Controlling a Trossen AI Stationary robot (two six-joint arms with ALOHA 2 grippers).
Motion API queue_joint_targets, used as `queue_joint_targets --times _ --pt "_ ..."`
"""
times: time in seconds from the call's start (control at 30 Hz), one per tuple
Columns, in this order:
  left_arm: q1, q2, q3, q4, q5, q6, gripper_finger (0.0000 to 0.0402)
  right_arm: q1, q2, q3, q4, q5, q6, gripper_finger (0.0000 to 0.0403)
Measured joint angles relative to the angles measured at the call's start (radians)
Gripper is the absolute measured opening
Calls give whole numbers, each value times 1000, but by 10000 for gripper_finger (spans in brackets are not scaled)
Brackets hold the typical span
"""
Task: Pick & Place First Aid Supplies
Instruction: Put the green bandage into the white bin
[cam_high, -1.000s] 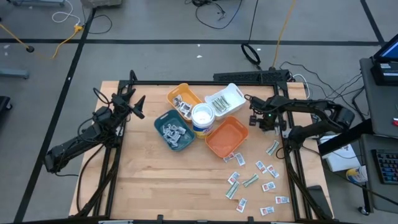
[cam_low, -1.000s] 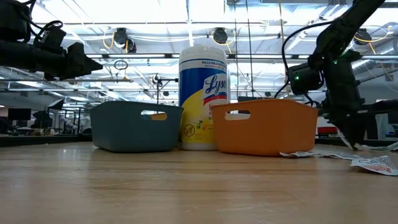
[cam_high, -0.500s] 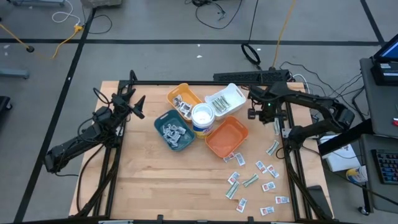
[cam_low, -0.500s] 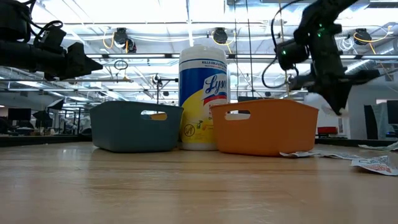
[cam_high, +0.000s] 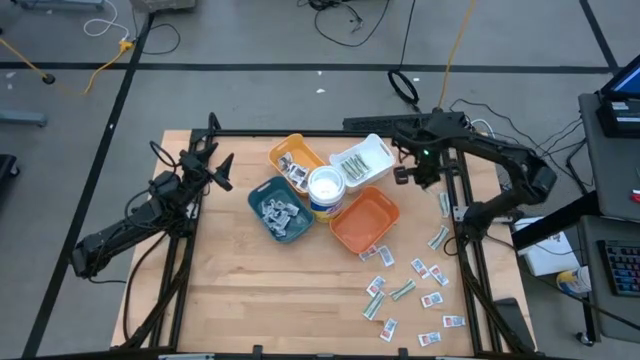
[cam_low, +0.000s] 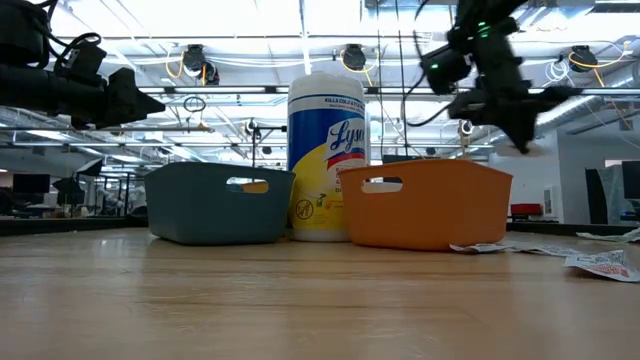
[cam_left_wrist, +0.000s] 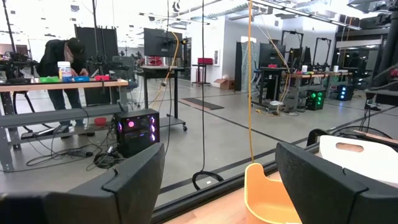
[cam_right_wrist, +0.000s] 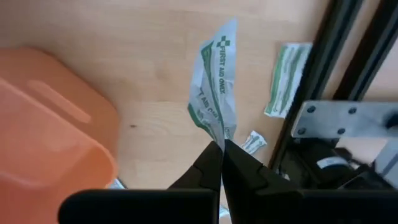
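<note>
Right fingers (cam_right_wrist: 219, 163): closed, pinching a green-white packet (cam_right_wrist: 214, 93) by its lower edge
Packet: sticks out beyond the fingertips, above the bench (cam_right_wrist: 149, 74)
Left fingers (cam_left_wrist: 217, 180): spread wide, empty

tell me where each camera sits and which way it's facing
High: overhead, straight down on the table; both arms show.
Low: table-top height, level past the orange tray into the room; right gripper above.
Left wrist: looks off the table to the room, past the left gripper, fingers apart.
Right wrist: looks down; right gripper pinches a green-white packet.
Shared: orange tray in high, low, right wrist.
</note>
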Motion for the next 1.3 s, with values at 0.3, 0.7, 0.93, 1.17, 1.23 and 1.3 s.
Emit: queue_joint_targets --times 0.3,0.7,0.93,1.17,1.23,1.3 --pt "0 0 0 0 0 0 308 0 267 347 0 50 -204 1" --pt "0 0 0 0 0 0 308 0 529 753 -66 49 -328 0" --pt "0 0 0 0 0 0 308 33 591 684 54 72 -325 0" --pt "0 0 0 0 0 0 308 72 591 527 221 72 -322 0" --pt "0 0 0 0 0 0 308 76 591 491 241 70 -321 0" --pt "0 0 0 0 0 0 308 77 590 468 249 70 -321 0"
